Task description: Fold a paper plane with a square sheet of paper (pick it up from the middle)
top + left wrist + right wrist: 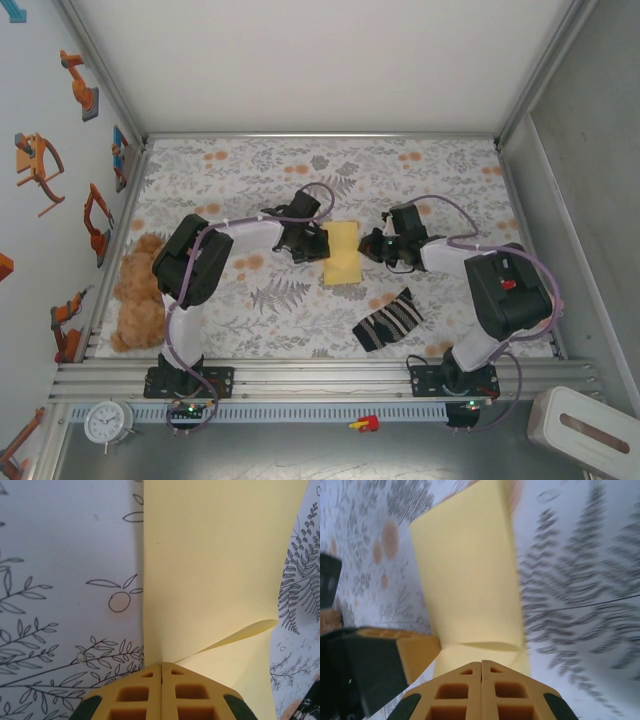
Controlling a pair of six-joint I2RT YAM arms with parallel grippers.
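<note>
1. Around the work area: you've got a black-and-white striped sock (388, 320) lying on the counter (440, 170) to the near right of the square sheet of paper (342, 253), close by but not touching it. A teddy bear (138, 295) slumps at the left edge, well apart. What crowds the sheet is your own two arms, one on each side.
2. The sheet sits mid-counter. It's plain pale yellow and doubled over into a rectangle. From the left wrist view, the top layer buckles up partway along one long edge.
3. Its long axis runs near to far, about straight away from the arm bases. Both ends are blunt.
4. Your left end effector (161, 666) and right end effector (481, 663) are both clenched, with their tips right at opposite long edges of the sheet. Can't tell if either has a layer pinched.
</note>
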